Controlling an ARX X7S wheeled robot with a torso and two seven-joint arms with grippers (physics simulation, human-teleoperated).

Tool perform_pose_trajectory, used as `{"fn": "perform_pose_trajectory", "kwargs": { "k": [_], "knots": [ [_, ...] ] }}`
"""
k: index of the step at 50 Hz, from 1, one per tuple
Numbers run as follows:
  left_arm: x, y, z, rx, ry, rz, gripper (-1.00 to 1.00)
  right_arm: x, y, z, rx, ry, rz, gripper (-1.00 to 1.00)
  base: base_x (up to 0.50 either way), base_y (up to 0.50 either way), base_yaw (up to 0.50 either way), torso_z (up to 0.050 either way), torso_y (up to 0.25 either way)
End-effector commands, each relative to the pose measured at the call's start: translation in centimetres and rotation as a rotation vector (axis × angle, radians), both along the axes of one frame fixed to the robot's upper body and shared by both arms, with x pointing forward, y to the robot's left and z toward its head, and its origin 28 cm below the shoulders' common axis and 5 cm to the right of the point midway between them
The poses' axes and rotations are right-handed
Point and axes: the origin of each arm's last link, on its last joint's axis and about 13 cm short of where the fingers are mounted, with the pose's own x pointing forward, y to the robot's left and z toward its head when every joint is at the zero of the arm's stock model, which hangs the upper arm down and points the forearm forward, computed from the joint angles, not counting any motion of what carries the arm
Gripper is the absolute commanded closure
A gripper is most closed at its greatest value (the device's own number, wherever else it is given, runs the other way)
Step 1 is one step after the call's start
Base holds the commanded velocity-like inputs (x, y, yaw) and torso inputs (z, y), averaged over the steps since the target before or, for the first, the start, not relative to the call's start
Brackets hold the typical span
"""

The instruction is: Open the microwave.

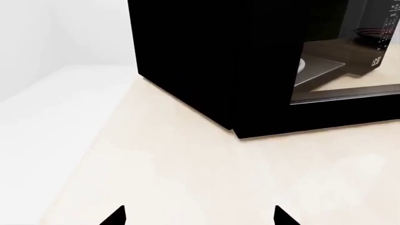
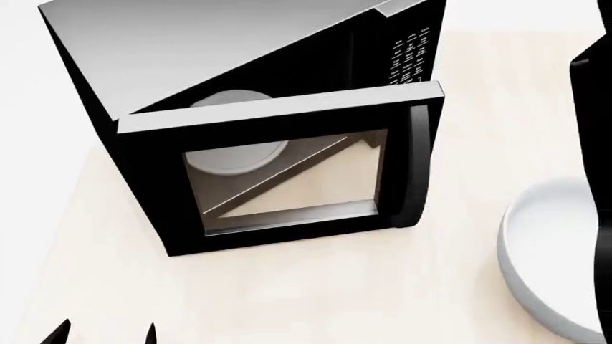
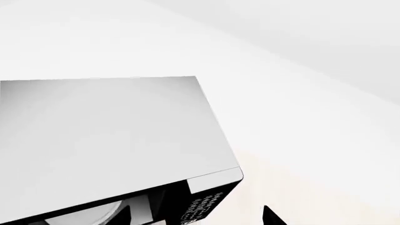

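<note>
The black microwave (image 2: 239,64) stands on the pale table, and its glass-windowed door (image 2: 287,179) is swung partly open, hinged at the left. The vertical bar handle (image 2: 417,165) is on the door's free right edge, with the keypad (image 2: 411,57) behind it. The white turntable (image 2: 234,154) shows through the glass. My left gripper (image 2: 105,334) is open and empty, low at the near left, apart from the microwave (image 1: 206,61); it also shows in the left wrist view (image 1: 200,218). My right gripper (image 3: 196,218) is open and empty, off to the right of the microwave.
A large white bowl (image 2: 550,258) sits on the table (image 2: 287,294) at the near right. My right arm (image 2: 593,143) rises as a dark shape along the right edge, over the bowl. A white wall lies behind the table.
</note>
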Motion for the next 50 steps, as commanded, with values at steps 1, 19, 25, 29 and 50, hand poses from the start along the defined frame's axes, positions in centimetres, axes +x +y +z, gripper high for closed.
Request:
{"fn": "perform_pose_trajectory", "kwargs": {
  "k": [1, 19, 25, 29, 50],
  "knots": [
    [-0.1, 0.0, -0.2, -0.002, 0.014, -0.003, -1.00, 0.9, 0.4, -0.4, -0.025, 0.028, -0.002, -1.00, 0.00, 0.00, 0.00, 0.000, 0.000],
    [-0.1, 0.0, -0.2, -0.003, 0.015, -0.005, -1.00, 1.6, 0.6, -1.0, -0.047, 0.040, -0.003, -1.00, 0.00, 0.00, 0.00, 0.000, 0.000],
    [-0.1, 0.0, -0.2, -0.003, 0.015, -0.005, -1.00, 1.9, 0.8, -1.7, -0.056, 0.053, 0.001, -1.00, 0.00, 0.00, 0.00, 0.000, 0.000],
    [-0.2, 0.0, -0.2, -0.004, 0.014, -0.005, -1.00, 2.0, 1.0, -2.4, -0.065, 0.067, 0.007, -1.00, 0.00, 0.00, 0.00, 0.000, 0.000],
    [-0.1, 0.0, -0.2, -0.004, 0.012, -0.008, -1.00, 2.8, 1.4, -4.3, -0.085, 0.107, 0.018, -1.00, 0.00, 0.00, 0.00, 0.000, 0.000]
  ]
}}
